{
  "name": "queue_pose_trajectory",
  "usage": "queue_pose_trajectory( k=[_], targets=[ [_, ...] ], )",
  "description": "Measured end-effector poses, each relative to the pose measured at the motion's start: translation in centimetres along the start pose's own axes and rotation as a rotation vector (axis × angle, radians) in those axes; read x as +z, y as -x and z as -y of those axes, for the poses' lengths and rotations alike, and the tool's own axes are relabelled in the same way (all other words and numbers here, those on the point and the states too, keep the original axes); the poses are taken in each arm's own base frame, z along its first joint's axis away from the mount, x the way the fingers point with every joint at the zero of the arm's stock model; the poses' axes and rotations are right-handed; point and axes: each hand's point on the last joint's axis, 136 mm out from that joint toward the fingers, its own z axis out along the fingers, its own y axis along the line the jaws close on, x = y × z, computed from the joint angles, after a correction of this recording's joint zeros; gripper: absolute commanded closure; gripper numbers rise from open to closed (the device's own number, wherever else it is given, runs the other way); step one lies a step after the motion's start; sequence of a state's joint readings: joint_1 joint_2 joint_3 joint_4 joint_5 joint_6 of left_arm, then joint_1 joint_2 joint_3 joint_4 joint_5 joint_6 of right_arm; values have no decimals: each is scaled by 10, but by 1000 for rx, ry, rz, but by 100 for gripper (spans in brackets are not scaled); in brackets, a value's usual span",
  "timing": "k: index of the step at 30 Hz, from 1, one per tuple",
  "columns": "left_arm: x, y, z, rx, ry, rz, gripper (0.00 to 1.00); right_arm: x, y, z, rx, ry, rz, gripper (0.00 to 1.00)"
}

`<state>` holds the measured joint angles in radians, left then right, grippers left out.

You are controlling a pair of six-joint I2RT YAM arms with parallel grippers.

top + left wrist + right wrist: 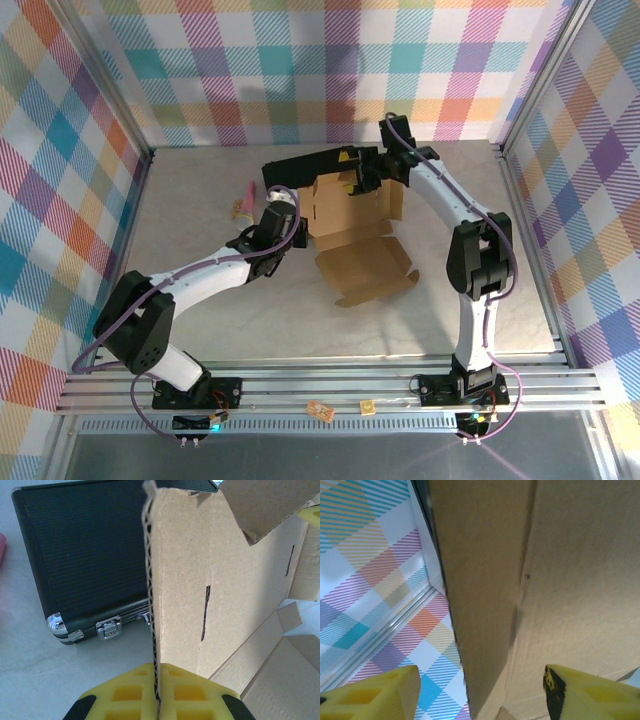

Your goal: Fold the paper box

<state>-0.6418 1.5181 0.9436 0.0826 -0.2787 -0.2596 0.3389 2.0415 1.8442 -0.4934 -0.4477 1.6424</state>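
The brown cardboard paper box (225,580), probably light and bendy, is being pinched tight at a wall edge by the left gripper (156,680), but not squeezed by the wide-apart right gripper (481,675).

the desk (300,335) was a pale, faintly mottled grey slab. the paper box (365,268) lay on it half-folded, its raised walls between the left pincer (298,232) and the right pincer (366,182), its flat brown panel spread on the near side of both. a black hard case (300,166) lay just beyond the left pincer, close behind the box's far wall; whether they touched could not be told. a small pink thing (244,203) lay to that pincer's left.
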Motion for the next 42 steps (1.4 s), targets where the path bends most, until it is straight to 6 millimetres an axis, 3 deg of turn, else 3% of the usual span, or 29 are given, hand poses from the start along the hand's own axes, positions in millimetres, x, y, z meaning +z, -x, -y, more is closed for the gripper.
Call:
queue_pose_trajectory(
  k=[6, 13, 28, 30, 33, 34, 39, 42],
  targets=[
    [-3, 3, 1, 17, -4, 9, 100, -1, 4, -6, -20, 30, -8, 58],
    [-3, 3, 1, 32, -4, 9, 100, 5, 10, 2, -16, 26, -6, 60],
    [-3, 3, 1, 42, -4, 8, 100, 18, 37, 16, -28, 24, 104, 75],
    [-3, 3, 1, 42, -4, 8, 100, 21, 41, 21, -27, 23, 120, 82],
    [-2, 2, 1, 47, -8, 4, 100, 25, 44, 22, -28, 39, 140, 100],
    [-2, 2, 1, 47, -9, 1, 100, 26, 44, 22, -26, 48, 147, 100],
    [-4, -1, 0, 53, 5, -34, 53, 16, 36, 27, -42, 95, 183, 100],
    [-10, -2, -4, 36, 24, -59, 35, 7, 29, 38, -58, 139, 199, 100]
  ],
)
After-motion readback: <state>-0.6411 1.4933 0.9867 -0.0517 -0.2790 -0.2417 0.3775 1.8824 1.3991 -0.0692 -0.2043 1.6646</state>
